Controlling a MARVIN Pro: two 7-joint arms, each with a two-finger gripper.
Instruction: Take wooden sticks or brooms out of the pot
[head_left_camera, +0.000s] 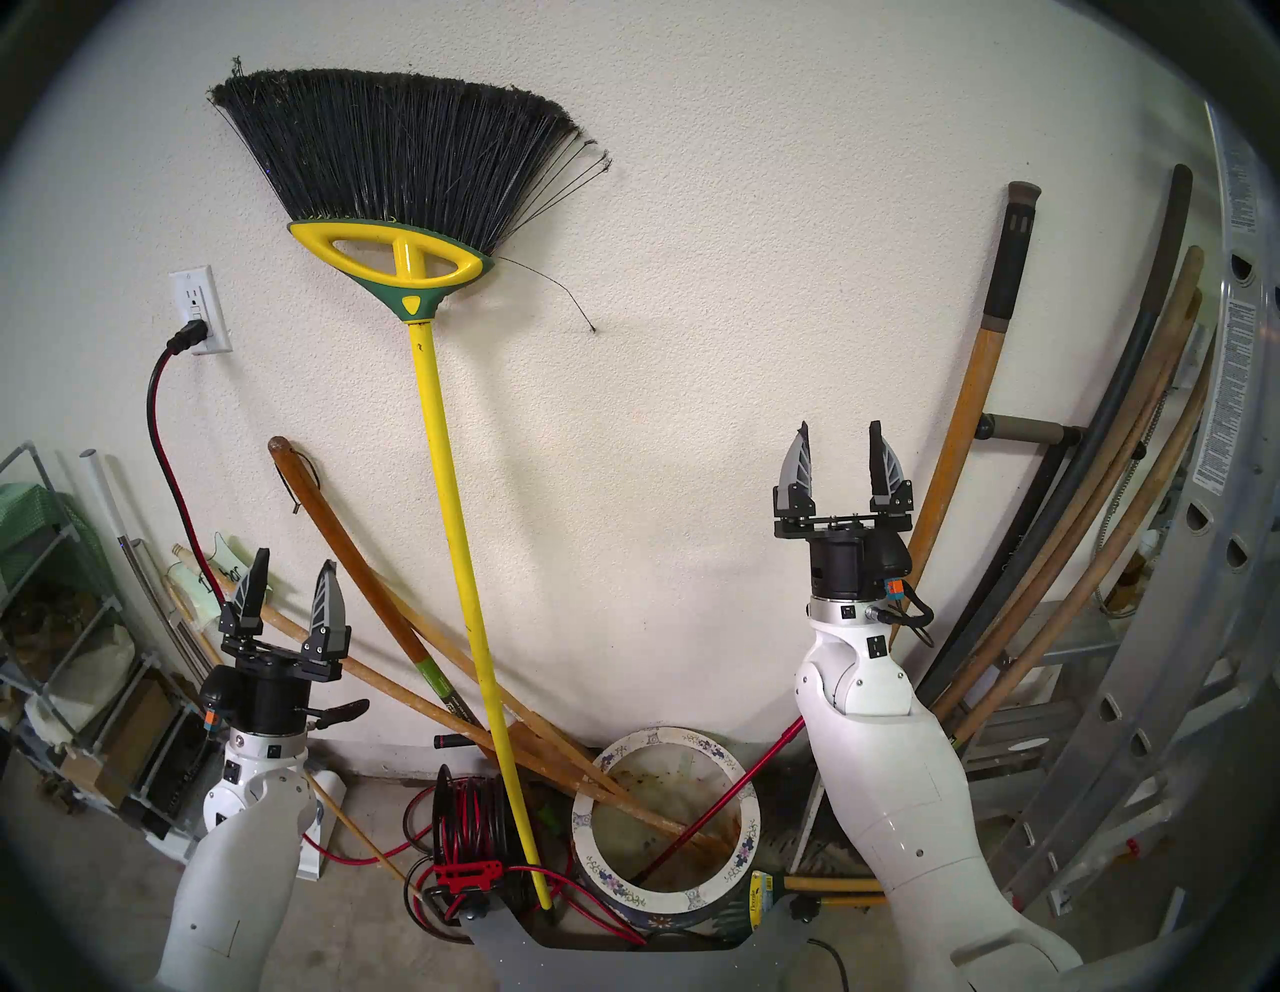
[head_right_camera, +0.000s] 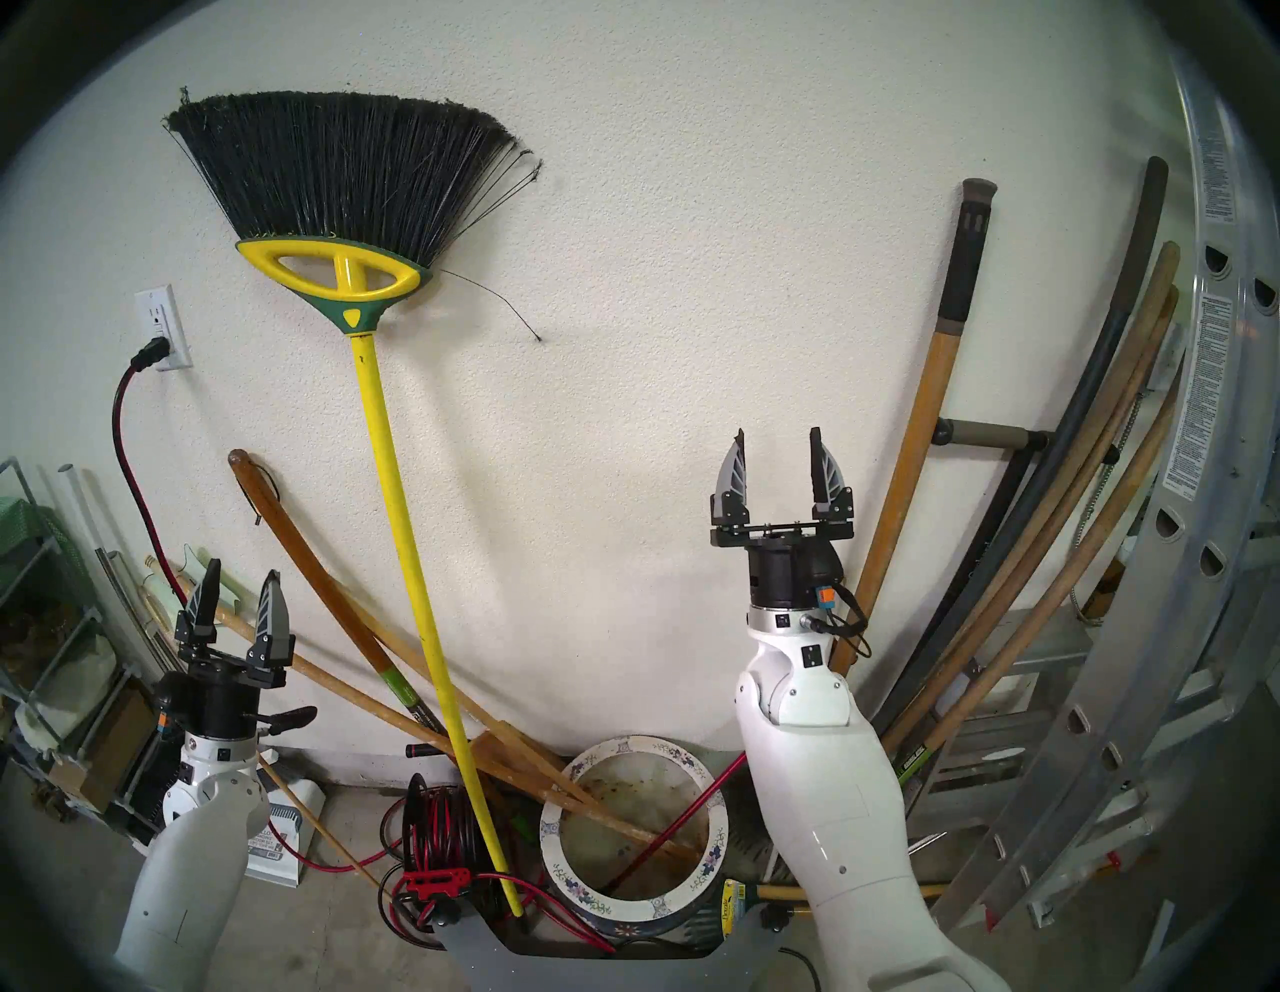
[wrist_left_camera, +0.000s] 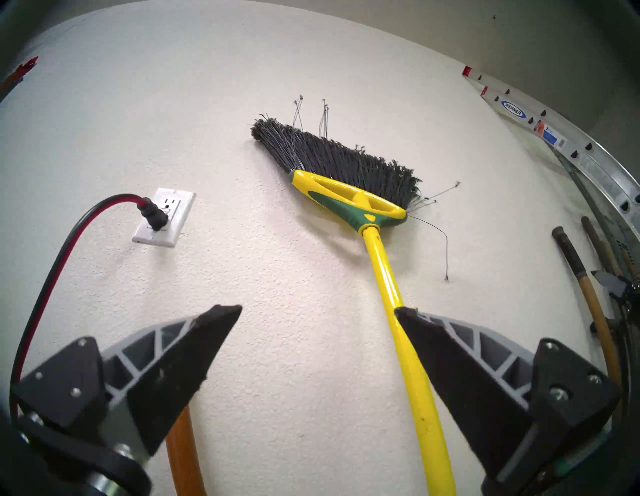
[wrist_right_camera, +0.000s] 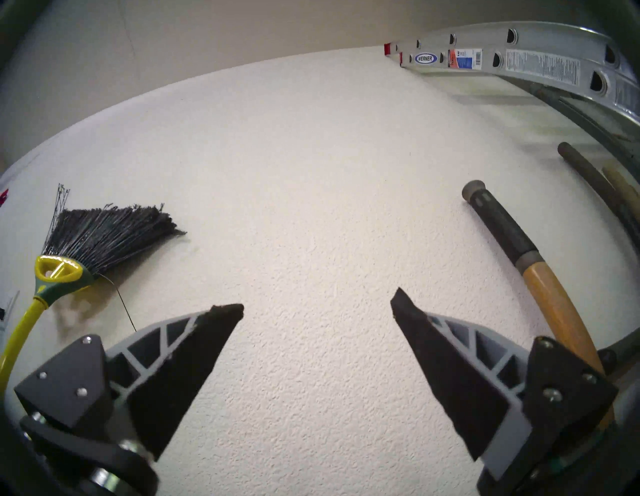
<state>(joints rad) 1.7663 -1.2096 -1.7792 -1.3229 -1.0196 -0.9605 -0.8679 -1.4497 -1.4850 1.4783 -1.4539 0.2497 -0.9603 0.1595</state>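
Note:
The broom (head_left_camera: 450, 519) leans on the wall, black bristles up and thin yellow pole slanting down. Its lower end stands just left of the pot (head_left_camera: 589, 824), outside the white floral rim. The broom also shows in the right head view (head_right_camera: 402, 499), the left wrist view (wrist_left_camera: 388, 287) and the right wrist view (wrist_right_camera: 59, 273). The pot (head_right_camera: 554, 838) stands on the floor by the wall. My left gripper (head_left_camera: 294, 561) (head_right_camera: 241, 569) (wrist_left_camera: 318, 308) is open and empty, left of the pole. My right gripper (head_left_camera: 839, 429) (head_right_camera: 778, 435) (wrist_right_camera: 318, 301) is open and empty, raised right of the pot.
Brown wooden handles (head_left_camera: 360, 575) and a thin red rod (head_left_camera: 727, 790) lean in the pot. A red-black cord reel (head_left_camera: 471, 817) sits left of it. More long handles (head_left_camera: 963, 429) and an aluminium ladder (head_left_camera: 1233, 415) lean at the right. A shelf (head_left_camera: 41, 623) stands at the left.

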